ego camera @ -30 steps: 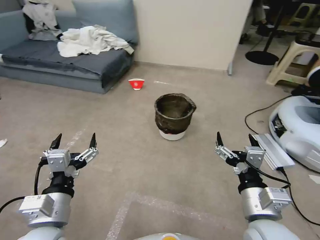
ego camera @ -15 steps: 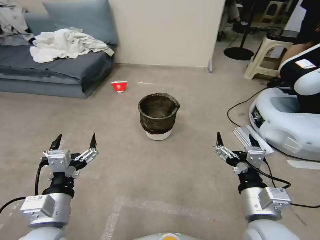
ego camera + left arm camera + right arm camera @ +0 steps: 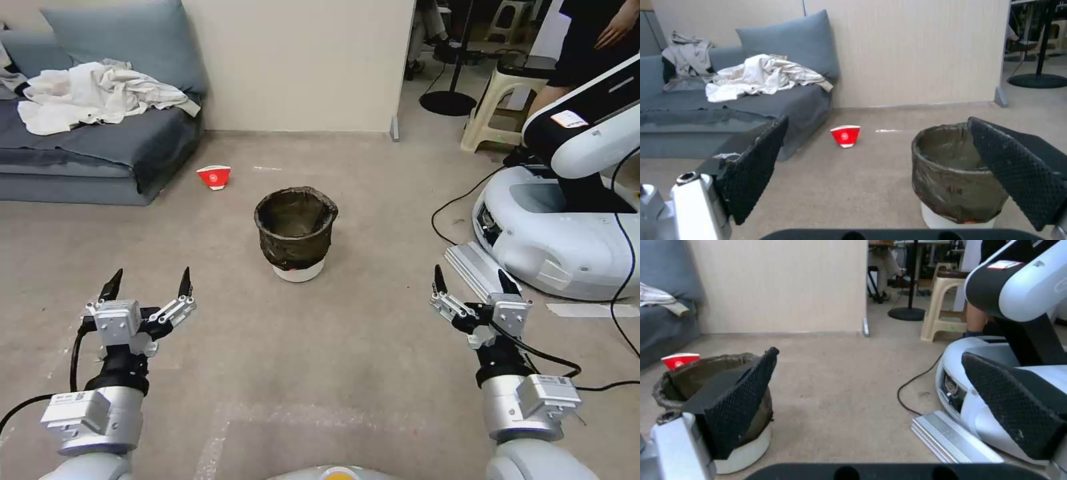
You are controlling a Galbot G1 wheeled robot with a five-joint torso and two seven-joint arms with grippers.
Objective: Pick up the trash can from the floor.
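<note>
Swinging round to its right, the head camera is sliding the whole scene leftward compared with a second ago, while both arms are holding the same pose low in front of the robot. The trash can, a small round white bin lined with a wrinkled black bag (image 3: 296, 235), is standing upright on the beige-grey carpeted floor (image 3: 373, 347), now sitting left of centre, ahead of and between the two grippers and well apart from both. The left gripper (image 3: 151, 287) is hovering above the carpet with its black fingers spread wide and gripping nothing; the right gripper (image 3: 472, 288) is mirroring it, jaws equally wide and bare. Behind the bin, a small red-and-white paper cup (image 3: 214, 177) is lying near the grey sofa (image 3: 120, 143), which is carrying a heap of white cloth (image 3: 93, 93). A white robot base (image 3: 560, 233) is coming into fuller sight on the right.
</note>
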